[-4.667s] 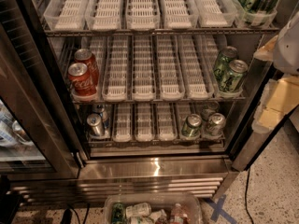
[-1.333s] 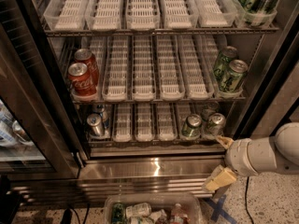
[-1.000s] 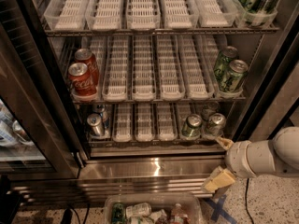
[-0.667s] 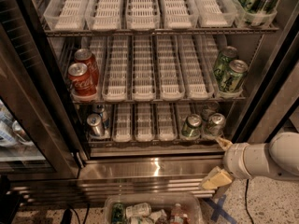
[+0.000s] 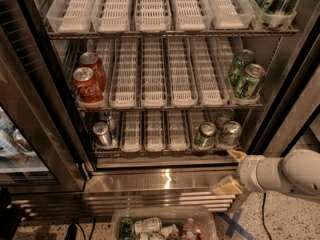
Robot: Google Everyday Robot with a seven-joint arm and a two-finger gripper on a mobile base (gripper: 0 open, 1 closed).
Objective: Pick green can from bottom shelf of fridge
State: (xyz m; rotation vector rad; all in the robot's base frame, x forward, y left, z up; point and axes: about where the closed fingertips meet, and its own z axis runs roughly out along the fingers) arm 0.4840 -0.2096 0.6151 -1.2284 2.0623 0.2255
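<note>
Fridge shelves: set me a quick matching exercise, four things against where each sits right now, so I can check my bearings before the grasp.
Things:
1. green can
2. Coca-Cola cans
3. pale green patterned cans
4. gripper

Places:
A. middle shelf, left end
B. outside, low on the right, in front of the steel sill, jaws open
C. bottom shelf, right of centre
D. middle shelf, right end

Pairs: 1-C, 2-A, 3-D, 4-B.
</note>
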